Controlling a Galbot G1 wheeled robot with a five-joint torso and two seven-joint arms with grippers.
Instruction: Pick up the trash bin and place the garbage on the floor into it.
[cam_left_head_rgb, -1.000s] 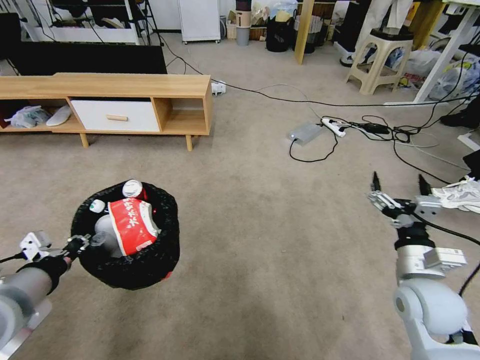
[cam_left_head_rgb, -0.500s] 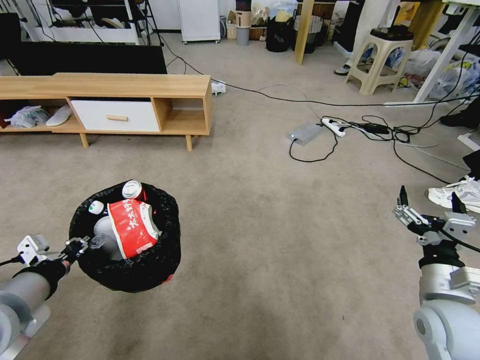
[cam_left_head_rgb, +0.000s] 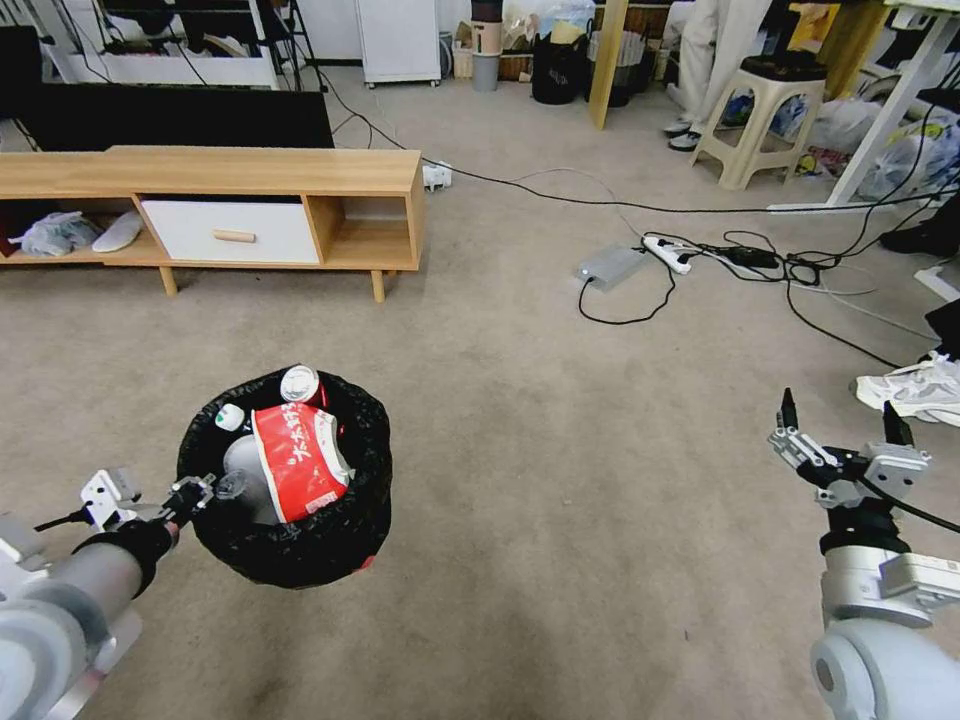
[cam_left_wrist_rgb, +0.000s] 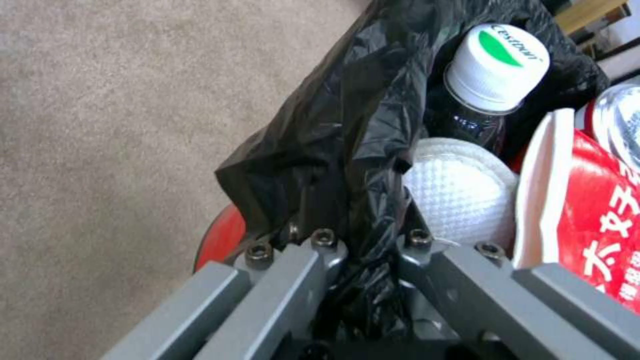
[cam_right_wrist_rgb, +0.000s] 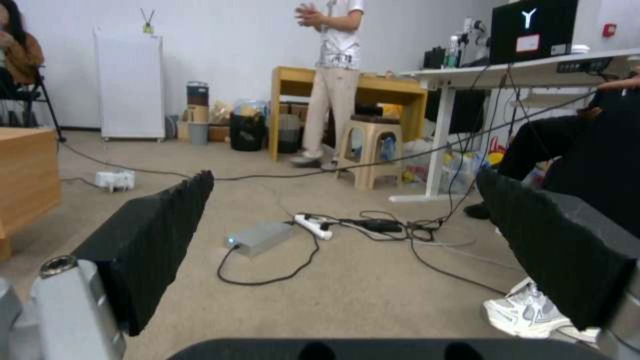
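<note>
The bin (cam_left_head_rgb: 288, 480), already loaded with garbage (cam_left_head_rgb: 298, 460), is held at near left above the floor (cam_left_head_rgb: 560, 450) by the left gripper (cam_left_head_rgb: 195, 492), jaws clamped on its rim, while the right gripper (cam_left_head_rgb: 838, 440), jaws apart, is poised well to the right.

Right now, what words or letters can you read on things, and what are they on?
"Cestbon", on the white and green bottle cap in the black-lined trash bin that the left gripper is clamped on.
"Y", white, on the black monitor screen.
White characters on the flattened red carton: not clear enough to read.
</note>
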